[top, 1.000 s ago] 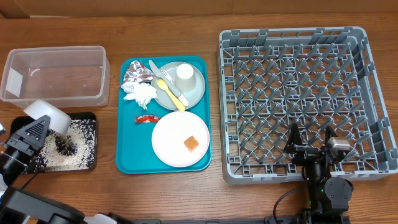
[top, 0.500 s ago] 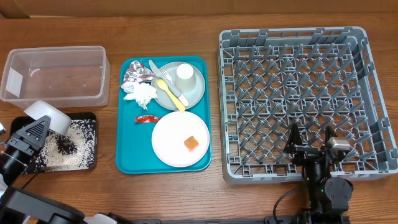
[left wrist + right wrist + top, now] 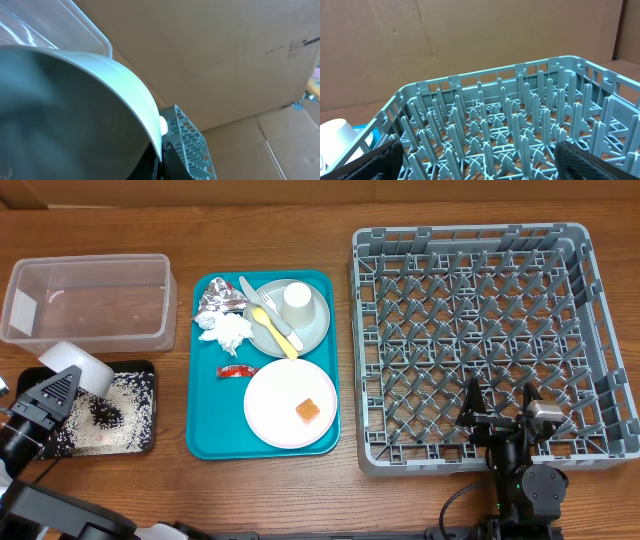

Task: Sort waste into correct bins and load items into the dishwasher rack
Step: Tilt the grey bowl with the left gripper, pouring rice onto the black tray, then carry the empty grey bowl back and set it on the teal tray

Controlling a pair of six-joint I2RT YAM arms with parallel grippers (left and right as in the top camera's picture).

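Note:
My left gripper (image 3: 52, 392) is shut on the rim of the small white bowl (image 3: 80, 364), held tilted over the shallow black tray (image 3: 146, 370), where loose white rice (image 3: 125, 408) lies. In the left wrist view the fingers (image 3: 160, 150) pinch the bowl's rim (image 3: 135, 95). The clear tub (image 3: 88, 300) stands behind. The foil ball (image 3: 214, 300), napkin (image 3: 229, 331), red packet (image 3: 236, 370), white plate (image 3: 275, 415) with the orange cube (image 3: 307, 410), and the grey-green plate (image 3: 312, 330) with cup (image 3: 297, 300), yellow spoon (image 3: 276, 328) and pale cutlery (image 3: 250, 288) lie on the teal tray. My right gripper (image 3: 498, 416) is open and empty over the dishwasher rack's (image 3: 475, 310) front edge.
The teal serving tray (image 3: 204, 430) sits between the bins and the rack. The right wrist view shows the rack's upright pegs (image 3: 520, 130) between the open fingers (image 3: 480, 165). A cardboard wall stands behind the table.
The dark patch in the rice on the black tray has shifted slightly. Both arms and the bowl stay where they were.

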